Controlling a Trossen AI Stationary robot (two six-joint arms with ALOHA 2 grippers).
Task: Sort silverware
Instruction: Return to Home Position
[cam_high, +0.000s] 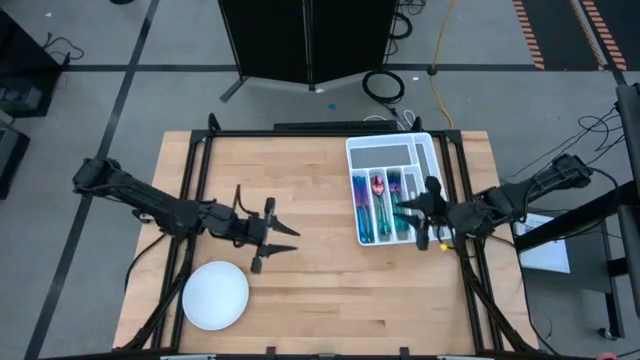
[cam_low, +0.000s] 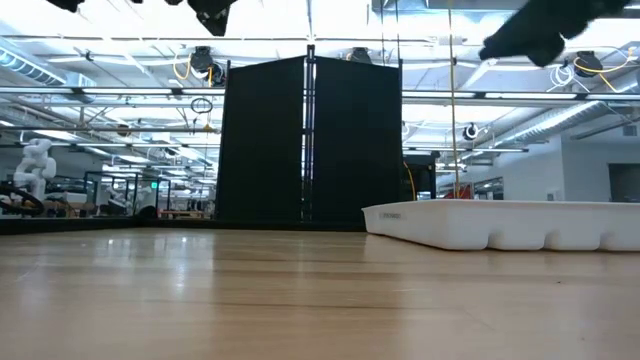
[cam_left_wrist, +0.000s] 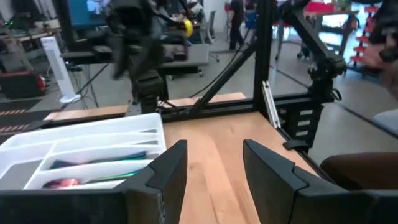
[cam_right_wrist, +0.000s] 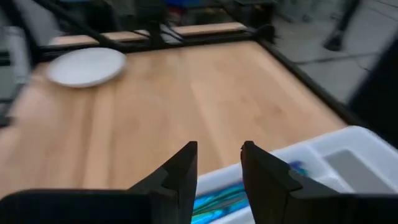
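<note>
The silverware (cam_high: 384, 205) lies sorted in the white tray (cam_high: 390, 150) by the right rear corner of the desk (cam_high: 330, 300). With no work left, both hang empty, fingers apart: left claw (cam_high: 290, 239) mid-desk, right claw (cam_high: 402, 212) over the tray's right side.

tray (cam_low: 500, 228) cut off, silverware (cam_high: 385, 210) indistinct

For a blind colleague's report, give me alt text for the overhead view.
Iridescent pink and teal metal silverware lies in the long compartments of a white divided plastic tray at the upper right of a light wooden table. The right gripper hangs over the tray's right side, fingers open; the left gripper, also open, hovers mid-table, near a round white plate.
</note>
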